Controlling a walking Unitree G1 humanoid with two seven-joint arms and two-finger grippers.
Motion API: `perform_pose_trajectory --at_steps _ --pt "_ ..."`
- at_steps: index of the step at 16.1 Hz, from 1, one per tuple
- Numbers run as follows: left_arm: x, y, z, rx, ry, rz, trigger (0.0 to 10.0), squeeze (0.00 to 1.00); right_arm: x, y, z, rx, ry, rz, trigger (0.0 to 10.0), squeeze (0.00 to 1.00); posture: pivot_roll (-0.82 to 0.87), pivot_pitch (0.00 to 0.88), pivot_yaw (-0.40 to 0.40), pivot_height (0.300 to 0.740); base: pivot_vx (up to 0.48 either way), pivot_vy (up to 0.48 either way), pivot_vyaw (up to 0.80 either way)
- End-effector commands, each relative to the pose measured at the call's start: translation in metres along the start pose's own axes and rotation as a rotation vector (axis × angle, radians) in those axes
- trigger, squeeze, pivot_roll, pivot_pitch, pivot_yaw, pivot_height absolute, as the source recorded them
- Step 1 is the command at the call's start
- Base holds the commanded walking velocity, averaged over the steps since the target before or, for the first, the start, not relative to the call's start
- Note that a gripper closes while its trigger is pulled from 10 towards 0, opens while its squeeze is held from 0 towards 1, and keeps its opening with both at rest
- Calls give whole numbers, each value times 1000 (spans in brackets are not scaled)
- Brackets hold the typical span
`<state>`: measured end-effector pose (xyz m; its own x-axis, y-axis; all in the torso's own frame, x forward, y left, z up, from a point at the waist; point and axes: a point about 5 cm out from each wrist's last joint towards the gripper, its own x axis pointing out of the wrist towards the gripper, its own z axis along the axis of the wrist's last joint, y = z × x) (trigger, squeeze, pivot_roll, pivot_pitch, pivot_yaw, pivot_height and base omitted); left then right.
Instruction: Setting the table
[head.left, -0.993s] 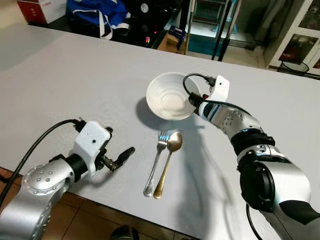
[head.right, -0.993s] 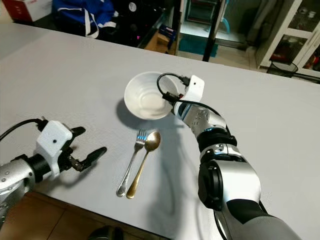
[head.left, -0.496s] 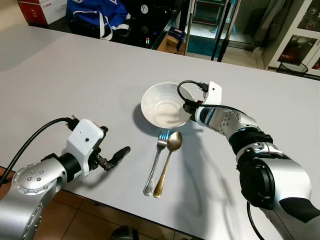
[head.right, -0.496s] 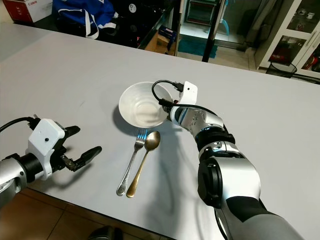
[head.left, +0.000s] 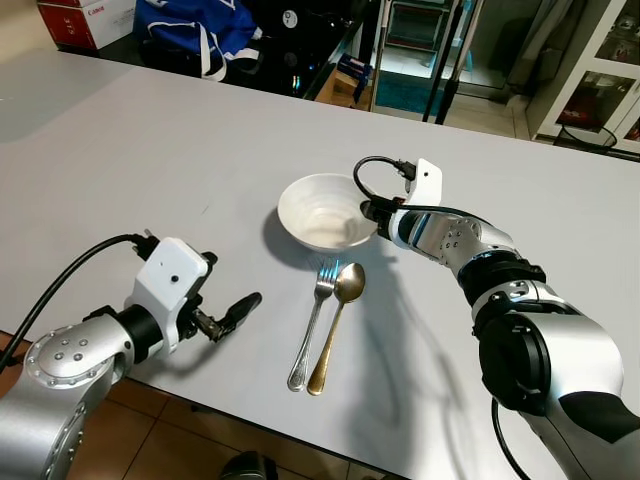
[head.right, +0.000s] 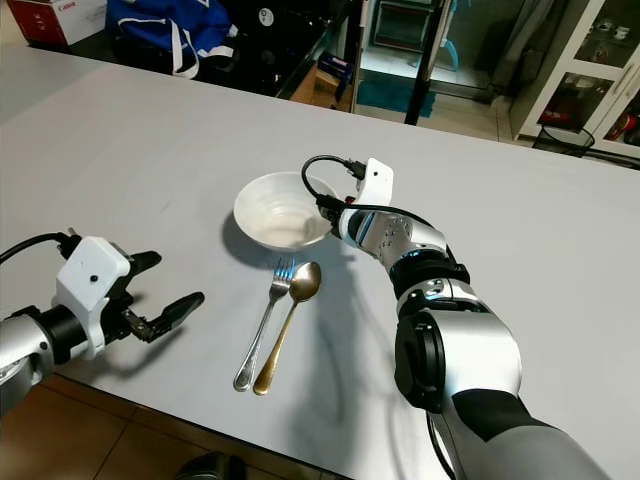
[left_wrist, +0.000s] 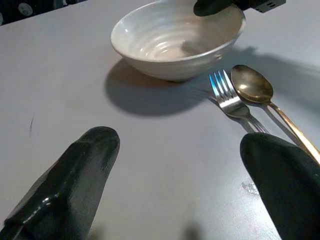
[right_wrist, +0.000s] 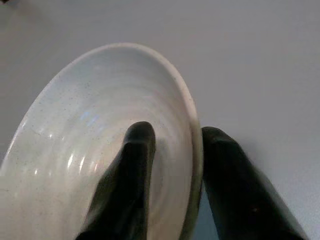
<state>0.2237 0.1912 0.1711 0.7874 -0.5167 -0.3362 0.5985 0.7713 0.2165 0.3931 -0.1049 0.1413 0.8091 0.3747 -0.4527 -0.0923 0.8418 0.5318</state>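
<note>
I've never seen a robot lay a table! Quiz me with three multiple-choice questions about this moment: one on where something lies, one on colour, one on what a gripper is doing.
1. The silver metal fork lies:
A) inside the bowl
B) beside the spoon, just short of the bowl
C) on the floor

2. The spoon is:
A) gold-coloured
B) blue
C) red

3. The right gripper is:
A) hanging idle
B) holding the fork
C) pinching the bowl's rim

Answers:
B, the fork and spoon lie side by side below the white ceramic bowl.
A, its gold tint shows.
C, the right gripper has one finger inside the rim, one outside.

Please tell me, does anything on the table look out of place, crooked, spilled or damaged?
Nothing spilled or damaged. The white bowl, gripped at its rim by the right gripper, sits above the fork and gold spoon, which lie side by side, slightly slanted. The left gripper is open above the table.
</note>
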Motion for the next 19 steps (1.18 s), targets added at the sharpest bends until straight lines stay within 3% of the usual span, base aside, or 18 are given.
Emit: perform_pose_trajectory --at_steps 1,2,4,5,6,8,10,11,12,14,16,19 --pt "1 0 4 21 -4 -1 10000 0 -2 5 12 -35 -27 1 10000 1000 102 18 -25 740 0 0 0" --pt "2 1 5 42 -6 12 10000 0 -4 5 23 -79 -105 7 10000 35 102 18 -25 740 0 0 0" --pt "6 2 13 64 -48 79 10000 0 -17 4 55 -121 -265 64 10000 0 105 19 -32 740 0 0 0" --pt "9 0 16 67 -81 101 10000 0 -27 2 68 -232 -361 76 10000 0 96 24 -33 740 0 0 0" --pt "10 -1 17 66 -92 106 10000 0 -30 2 71 -266 -389 80 10000 0 96 24 -33 740 0 0 0" --pt "18 2 20 76 -113 209 10000 0 -61 3 82 -366 -647 85 10000 0 75 32 -20 740 0 216 0" --pt "22 6 29 100 -162 292 10000 0 -78 3 69 -412 -704 60 10000 0 66 36 -14 740 0 480 0" --pt "27 9 37 70 -215 397 10000 0 -87 5 47 -323 -680 76 10000 0 66 39 -8 740 0 480 0" --pt "30 10 38 58 -219 430 10000 0 -92 6 36 -261 -699 86 10000 0 61 39 -3 740 0 480 0" --pt "36 2 37 102 -215 414 10000 0 -104 10 5 -241 -698 74 10000 0 48 45 7 740 0 480 0" --pt "38 0 37 120 -214 416 10000 0 -114 8 -8 -280 -690 39 10000 0 51 45 5 740 0 480 0" --pt "36 0 40 99 -232 439 10000 0 -133 3 -7 -369 -746 -43 10000 0 43 44 28 740 0 480 0"
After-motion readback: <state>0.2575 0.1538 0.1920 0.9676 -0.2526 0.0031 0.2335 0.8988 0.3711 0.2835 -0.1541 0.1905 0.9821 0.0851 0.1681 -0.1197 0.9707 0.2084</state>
